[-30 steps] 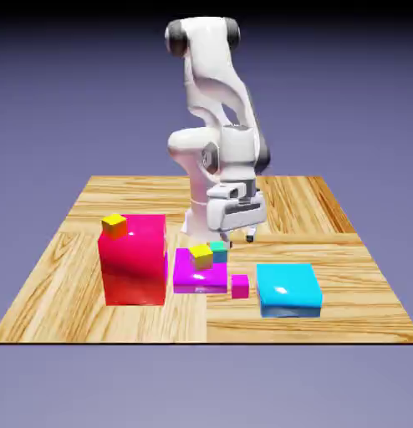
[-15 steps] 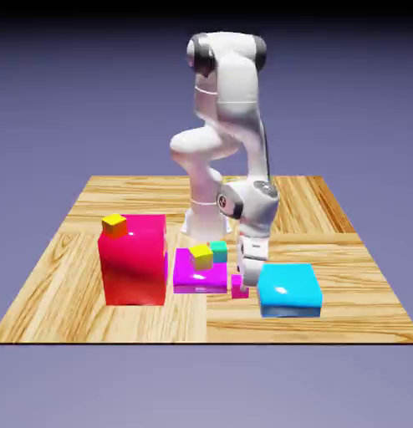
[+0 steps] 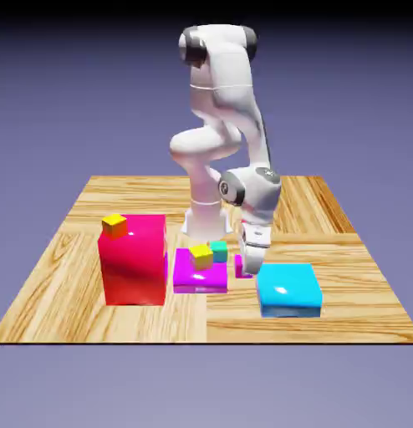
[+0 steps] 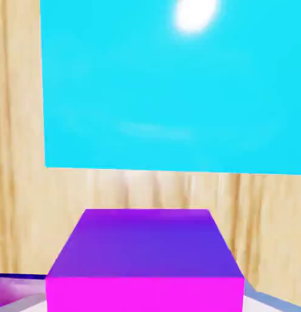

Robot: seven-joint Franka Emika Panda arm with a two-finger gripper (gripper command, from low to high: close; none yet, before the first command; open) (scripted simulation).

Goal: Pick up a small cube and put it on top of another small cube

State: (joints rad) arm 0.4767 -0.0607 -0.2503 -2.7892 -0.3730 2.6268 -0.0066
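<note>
Plain blue-violet backdrop, light wood-grain bench. My jaws are closed on the tiny glossy magenta-pink cube. It sits between my grey fingertips, filling the gap, so they're only as far apart as its width. Can't tell how much it clears the bench.

Just beyond it: wide glossy cyan block, near but apart in the hand view. Toward the exterior view's left: flat glossy magenta slab with a tiny yellow cube on top, small teal cube beside that. Further left: large glossy red-pink block, second tiny yellow cube on its top.

Step in hand, my read: grasp made, lift under way. Next: further up, clear of the cyan block, then across to a yellow cube. The two look alike; can't say which is the target. Centre over it, lower gently, release once seated. Off-centre contact could knock it off its perch.
</note>
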